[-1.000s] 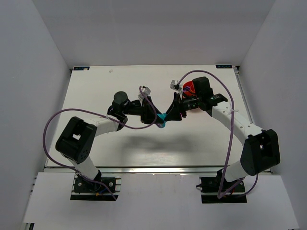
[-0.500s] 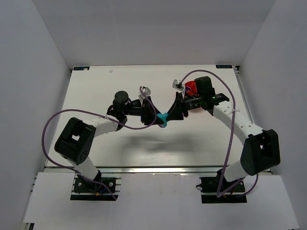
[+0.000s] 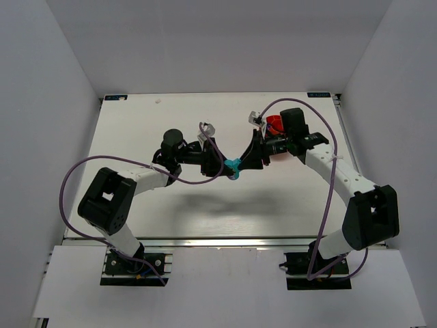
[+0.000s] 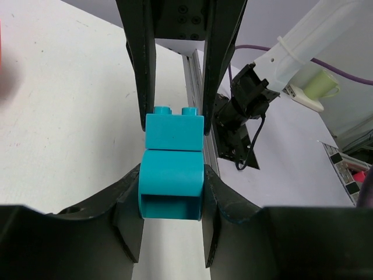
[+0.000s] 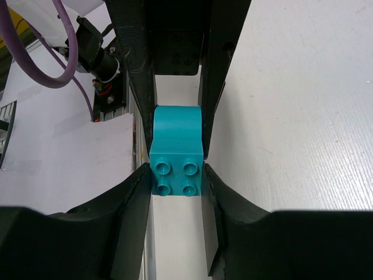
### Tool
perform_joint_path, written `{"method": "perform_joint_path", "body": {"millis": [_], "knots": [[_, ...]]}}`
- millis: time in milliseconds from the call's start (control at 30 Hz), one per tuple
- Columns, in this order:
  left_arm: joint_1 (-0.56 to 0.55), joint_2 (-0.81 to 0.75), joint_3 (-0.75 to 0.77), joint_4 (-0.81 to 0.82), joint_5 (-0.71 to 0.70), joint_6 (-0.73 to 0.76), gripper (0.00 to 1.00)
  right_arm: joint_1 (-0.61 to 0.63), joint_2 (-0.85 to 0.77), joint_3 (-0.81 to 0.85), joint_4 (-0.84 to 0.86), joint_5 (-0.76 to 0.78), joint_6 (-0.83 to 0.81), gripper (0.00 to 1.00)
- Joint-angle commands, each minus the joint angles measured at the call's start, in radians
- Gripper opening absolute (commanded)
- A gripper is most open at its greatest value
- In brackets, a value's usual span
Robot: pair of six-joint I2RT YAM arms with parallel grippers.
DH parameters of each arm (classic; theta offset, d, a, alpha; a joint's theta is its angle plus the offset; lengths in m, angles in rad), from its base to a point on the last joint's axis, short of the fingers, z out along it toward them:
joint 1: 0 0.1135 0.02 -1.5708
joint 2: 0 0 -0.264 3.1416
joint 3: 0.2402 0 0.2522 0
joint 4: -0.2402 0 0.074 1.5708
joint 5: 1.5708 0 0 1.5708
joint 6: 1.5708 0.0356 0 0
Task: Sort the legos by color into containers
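Left gripper (image 4: 171,189) clamping hollow-ended teal lego (image 4: 171,175). Right gripper (image 5: 176,184) clamping studded teal lego (image 5: 177,169). Both legos sitting joined as one stack, hanging near table (image 3: 136,123) centre between facing arms. Stack's long axis running gripper to gripper, so straight pull-apart looking likely. Orange bowl (image 3: 272,123) lying toward far-right corner, nearer right arm.

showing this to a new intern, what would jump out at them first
Two joined teal legos sit over the middle of the table, pinched from both sides: the left arm's fingers hold the smooth piece, the right arm's fingers the studded one. Farther back and to the right, a bit of the orange bowl peeks out.
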State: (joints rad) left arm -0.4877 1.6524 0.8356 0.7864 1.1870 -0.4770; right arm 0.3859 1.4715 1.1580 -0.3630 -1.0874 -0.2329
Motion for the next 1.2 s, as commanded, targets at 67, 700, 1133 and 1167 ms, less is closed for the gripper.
{"method": "perform_joint_path", "body": {"millis": [67, 700, 1133, 1167], "knots": [[0.028, -0.051, -0.001, -0.018, -0.003, 0.024, 0.0, -0.089, -0.05, 0.058, 0.0, -0.017, 0.027, 0.0], [0.028, -0.184, 0.016, -0.352, -0.257, 0.293, 0.0, -0.285, 0.105, 0.316, 0.035, 0.642, -0.022, 0.0], [0.018, -0.269, 0.034, -0.453, -0.32, 0.354, 0.0, -0.335, 0.323, 0.514, 0.032, 0.846, -0.121, 0.0], [0.018, -0.272, 0.039, -0.458, -0.32, 0.36, 0.0, -0.334, 0.337, 0.526, 0.021, 0.88, -0.143, 0.0]]}}
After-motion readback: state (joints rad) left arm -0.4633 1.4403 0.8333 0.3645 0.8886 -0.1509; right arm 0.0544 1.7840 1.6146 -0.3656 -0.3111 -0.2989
